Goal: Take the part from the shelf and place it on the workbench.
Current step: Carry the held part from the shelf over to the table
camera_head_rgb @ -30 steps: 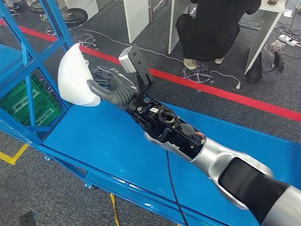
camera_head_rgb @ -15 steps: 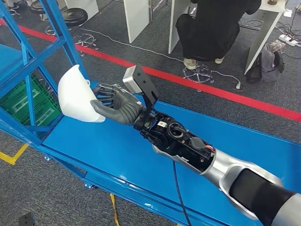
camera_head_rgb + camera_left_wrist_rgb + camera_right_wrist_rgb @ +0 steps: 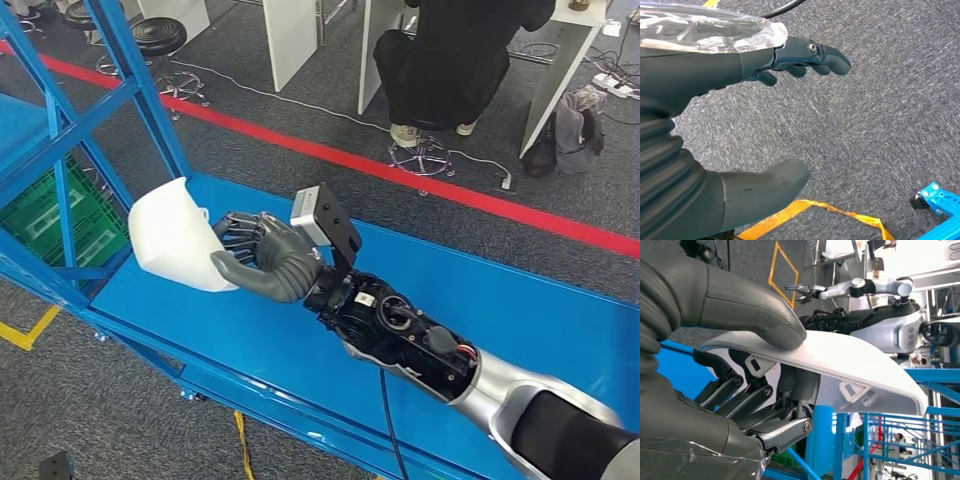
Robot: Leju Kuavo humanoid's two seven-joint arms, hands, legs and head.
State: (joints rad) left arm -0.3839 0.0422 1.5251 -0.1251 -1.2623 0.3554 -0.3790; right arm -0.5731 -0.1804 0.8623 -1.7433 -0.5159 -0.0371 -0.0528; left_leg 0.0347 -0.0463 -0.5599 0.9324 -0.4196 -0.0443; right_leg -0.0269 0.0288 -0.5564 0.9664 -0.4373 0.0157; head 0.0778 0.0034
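Your right hand (image 3: 275,262) grips the white part (image 3: 175,248) low over the blue table (image 3: 249,330); your left hand (image 3: 753,125) hangs released.

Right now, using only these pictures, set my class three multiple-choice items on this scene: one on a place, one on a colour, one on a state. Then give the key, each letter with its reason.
1. Where is the white part?
A. On the green crate
B. Over the blue workbench, at its end by the shelf frame
C. On the carpet

2. What colour is the stripe on the carpet beyond the workbench?
A. Red
B. Green
C. White

3. What is the right hand doing?
A. Hanging with nothing in it
B. Pressing flat on the workbench
C. Holding the part

Key: B, the head view shows it above the bench end; A, the stripe is plainly red; C, thumb above and fingers below clamp the part.
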